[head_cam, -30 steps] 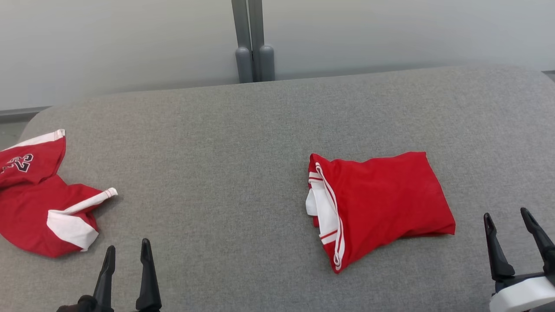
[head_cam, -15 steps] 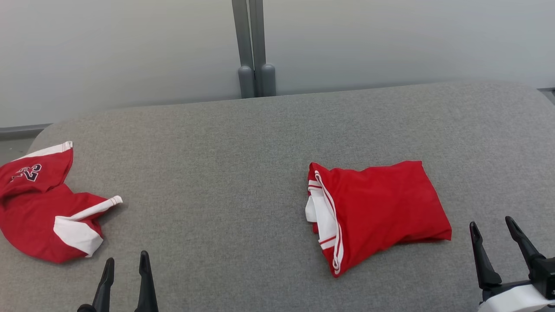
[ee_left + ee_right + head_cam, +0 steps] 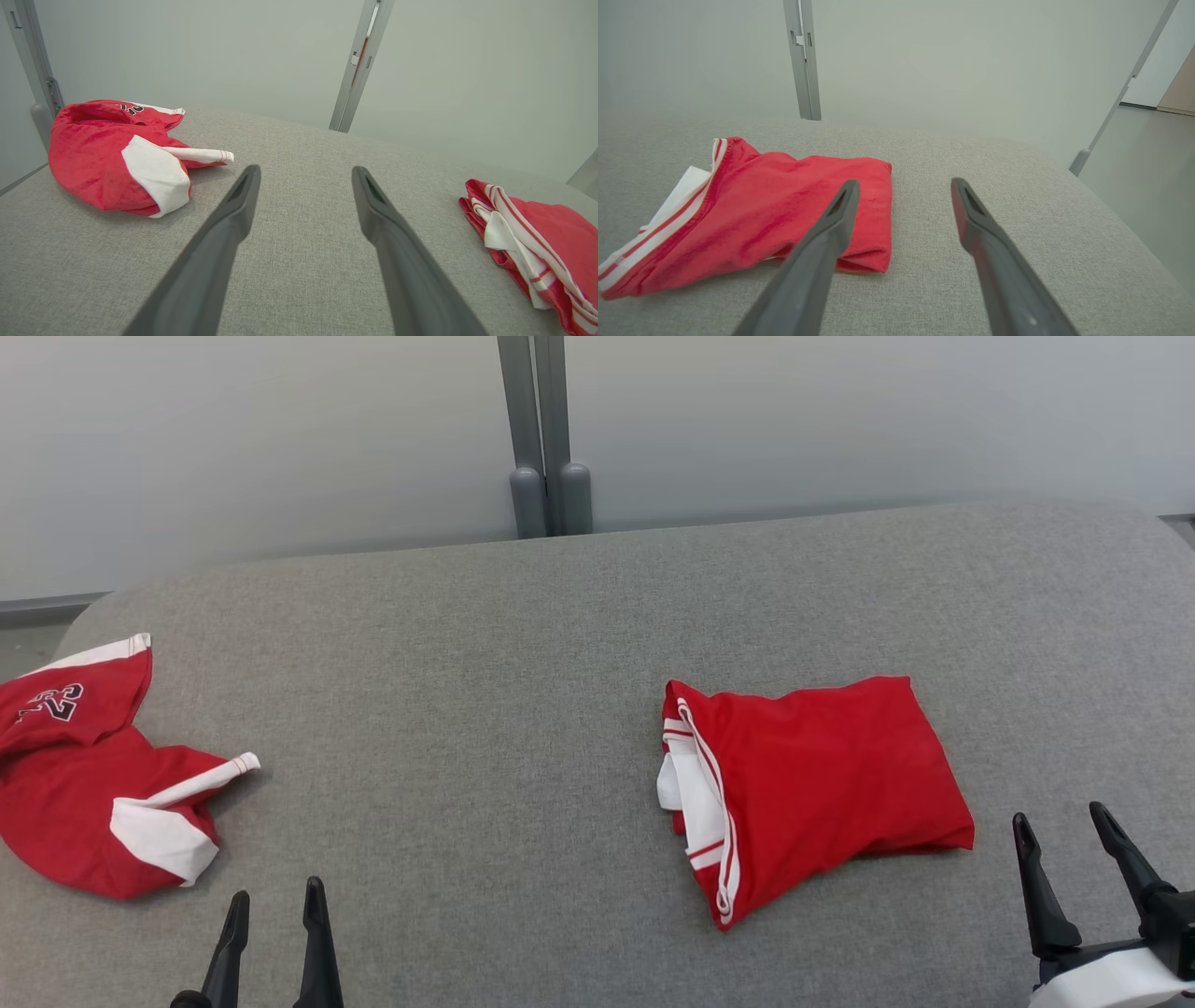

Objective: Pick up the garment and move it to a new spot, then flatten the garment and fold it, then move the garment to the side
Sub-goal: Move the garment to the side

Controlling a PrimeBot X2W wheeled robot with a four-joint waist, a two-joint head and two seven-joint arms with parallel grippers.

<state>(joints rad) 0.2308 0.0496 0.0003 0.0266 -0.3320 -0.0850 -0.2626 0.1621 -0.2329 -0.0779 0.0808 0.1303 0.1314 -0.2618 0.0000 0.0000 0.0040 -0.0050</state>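
**Operator:** Where do the garments lie?

**Spotter:** Take the grey post (image 3: pixel 544 429) behind the padded grey surface (image 3: pixel 467 663) as your mark. The folded red garment (image 3: pixel 822 775) lies flat on the surface, nearer you than the post and somewhat to its right; its white-striped hem is on the side under the post, with a bit of white cloth showing out of the fold. The crumpled red garment (image 3: pixel 75 803) sits far to the post's left, at the surface's left edge; it shows a white panel, a white-trimmed strip pointing back towards the post's side, and a dark printed number I cannot read for certain. The two garments are well apart, with bare grey cloth between them.

**Operator:** And my grippers?

**Spotter:** Your left gripper (image 3: pixel 276 891) hangs at the near edge, left of the post and near the crumpled garment without touching it; its fingers are spread wide and there is nothing between them but grey surface. Your right gripper (image 3: pixel 1061 814) is far to the post's right, just past the folded garment's near right corner and clear of it; its fingers also stand wide apart, and it has hold of nothing.
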